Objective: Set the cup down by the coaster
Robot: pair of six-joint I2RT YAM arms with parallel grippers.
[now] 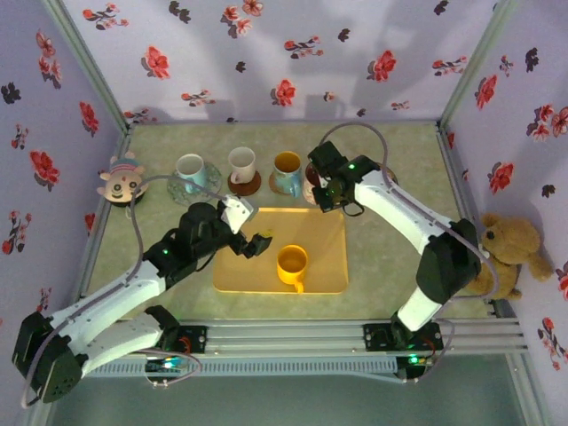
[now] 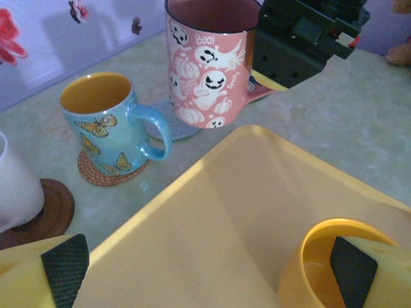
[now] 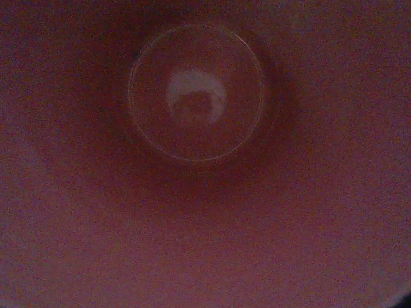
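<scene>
Pink ghost cup [image 2: 205, 70], held by right tool [image 2: 270, 59], over grey coaster [image 2: 168, 128]

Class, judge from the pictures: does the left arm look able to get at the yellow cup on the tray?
Probably yes: the left gripper hangs open right beside the yellow cup, with only bare tray between them.

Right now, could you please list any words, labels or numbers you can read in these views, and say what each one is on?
"Boo!" is on the pink mug, among its white ghosts.
Small marks near that mug's handle may be a word, but they are too blurred to read.
Nothing else carries readable text.
</scene>
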